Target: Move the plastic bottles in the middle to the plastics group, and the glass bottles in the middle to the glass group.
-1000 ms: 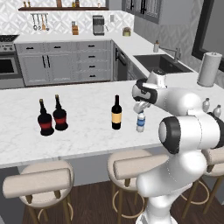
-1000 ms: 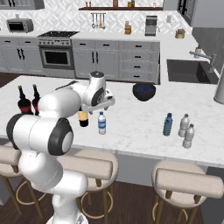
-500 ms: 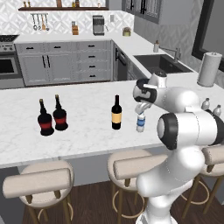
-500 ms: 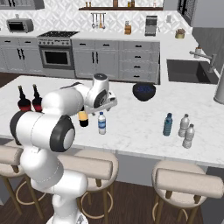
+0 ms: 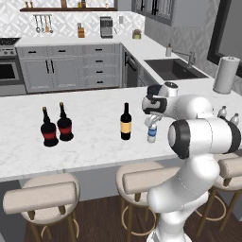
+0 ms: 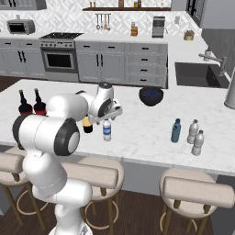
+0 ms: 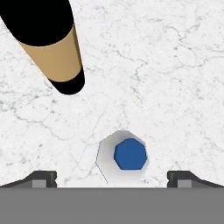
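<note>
tan-label dark wine btl (image 5: 125, 124), white marble counter (image 5: 90, 142)

In the right base view the arm covers most of the wine bottle (image 6: 86, 126). In the hand view that bottle's top runs off the upper edge. Fingertips (image 7: 41, 178) barely show.

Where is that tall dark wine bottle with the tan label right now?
The wine bottle stands upright mid-counter in the left base view, just left of the small labelled water bottle under the open claw, well right of the two red-labelled bottles.

Bare marble counter (image 7: 166, 65) all round labelled water bottle (image 7: 129, 155); wine bottle (image 7: 52, 48) stands close on one side, apart.
</note>
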You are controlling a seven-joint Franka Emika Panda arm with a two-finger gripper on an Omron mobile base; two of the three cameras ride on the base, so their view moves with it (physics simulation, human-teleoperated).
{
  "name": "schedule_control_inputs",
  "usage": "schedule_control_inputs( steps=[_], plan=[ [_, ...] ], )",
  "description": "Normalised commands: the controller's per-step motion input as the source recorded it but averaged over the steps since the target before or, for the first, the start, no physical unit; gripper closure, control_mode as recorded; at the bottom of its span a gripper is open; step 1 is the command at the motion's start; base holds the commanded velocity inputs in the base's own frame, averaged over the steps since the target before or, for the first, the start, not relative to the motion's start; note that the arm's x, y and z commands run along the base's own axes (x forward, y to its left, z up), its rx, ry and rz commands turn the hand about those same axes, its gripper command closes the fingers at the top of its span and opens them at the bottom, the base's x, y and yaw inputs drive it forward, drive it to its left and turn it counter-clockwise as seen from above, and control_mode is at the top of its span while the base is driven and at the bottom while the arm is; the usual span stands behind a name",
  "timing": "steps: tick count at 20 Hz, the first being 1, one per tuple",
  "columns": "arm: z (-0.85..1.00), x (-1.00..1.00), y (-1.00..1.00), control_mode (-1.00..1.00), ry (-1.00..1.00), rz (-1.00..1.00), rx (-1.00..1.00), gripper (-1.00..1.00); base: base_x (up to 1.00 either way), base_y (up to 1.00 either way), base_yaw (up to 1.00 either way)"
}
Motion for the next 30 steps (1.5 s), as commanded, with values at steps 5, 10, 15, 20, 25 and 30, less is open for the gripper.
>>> schedule_control_inputs(
  steps=[5,10,15,20,25,30],
  plan=[
    [-0.14,0.10,0.00,-1.00,0.00,0.00,0.00,-1.00,0.00,0.00,0.00],
    [0.00,0.06,-0.04,-1.00,0.00,0.00,0.01,-1.00,0.00,0.00,0.00],
    [-0.06,0.00,0.00,-1.00,0.00,0.00,0.00,-1.00,0.00,0.00,0.00],
    [-0.15,0.00,0.00,-1.00,0.00,0.00,0.01,-1.00,0.00,0.00,0.00],
    [-0.07,0.00,0.00,-1.00,0.00,0.00,0.00,-1.00,0.00,0.00,0.00],
    [-0.11,0.01,0.00,-1.00,-0.06,0.00,0.03,-1.00,0.00,0.00,0.00]
  ],
)
